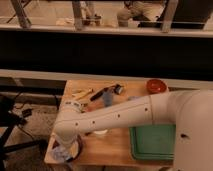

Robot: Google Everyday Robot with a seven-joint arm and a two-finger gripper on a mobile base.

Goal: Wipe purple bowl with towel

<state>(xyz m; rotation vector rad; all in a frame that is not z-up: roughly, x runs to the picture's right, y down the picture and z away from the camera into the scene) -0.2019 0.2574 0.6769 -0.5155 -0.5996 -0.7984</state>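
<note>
The purple bowl [61, 153] sits at the front left corner of the wooden table [115, 145], mostly hidden under my arm. A pale cloth that looks like the towel [74, 148] lies in or on the bowl. My gripper [66, 146] hangs down from the white arm [120, 116] right over the bowl, at the towel. Whether it holds the towel does not show.
A green tray [152, 142] lies at the front right. A red bowl [156, 86] stands at the back right. Utensils and small items [102, 93] lie at the back middle, and a yellowish piece [81, 93] at the back left. A dark stand [10, 122] is left of the table.
</note>
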